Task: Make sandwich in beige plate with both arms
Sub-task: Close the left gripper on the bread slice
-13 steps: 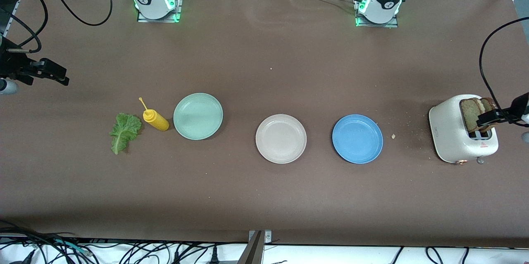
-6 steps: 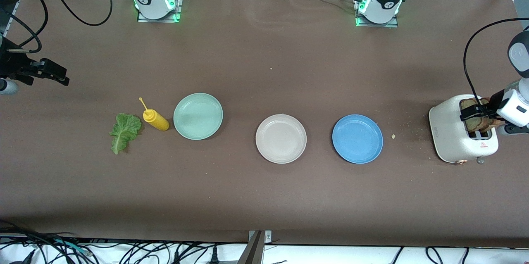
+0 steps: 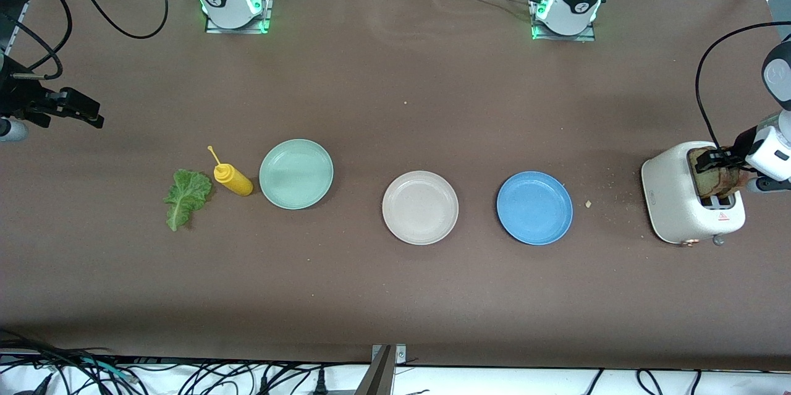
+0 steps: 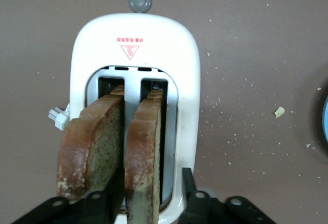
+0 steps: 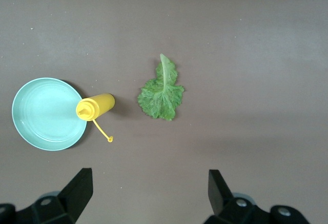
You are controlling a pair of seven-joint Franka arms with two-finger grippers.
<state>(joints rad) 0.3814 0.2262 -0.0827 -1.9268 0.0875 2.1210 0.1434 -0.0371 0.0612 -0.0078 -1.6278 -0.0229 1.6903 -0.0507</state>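
Two brown-crusted bread slices (image 3: pixel 715 174) stand upright in the white toaster (image 3: pixel 670 197) at the left arm's end of the table. My left gripper (image 3: pixel 717 157) is down over the toaster. In the left wrist view it (image 4: pixel 151 179) straddles one slice (image 4: pixel 146 147): one finger sits between the two slices against it, and the second finger stands apart over the toaster's (image 4: pixel 136 44) rim. Its neighbour slice (image 4: pixel 95 142) is outside the jaws. The beige plate (image 3: pixel 420 208) lies bare mid-table. The lettuce leaf (image 3: pixel 185 197) (image 5: pixel 163 93) lies flat toward the right arm's end. My right gripper (image 3: pixel 79 112) (image 5: pixel 148 185) waits open above bare table to one side of it.
A yellow squeeze bottle (image 3: pixel 233 180) lies between the lettuce and a mint-green plate (image 3: pixel 296 174). A blue plate (image 3: pixel 534 208) sits between the beige plate and the toaster. Crumbs (image 3: pixel 587 203) dot the table near the toaster.
The left arm has come in over the toaster and its jaws have narrowed around one bread slice. The right arm has not moved.
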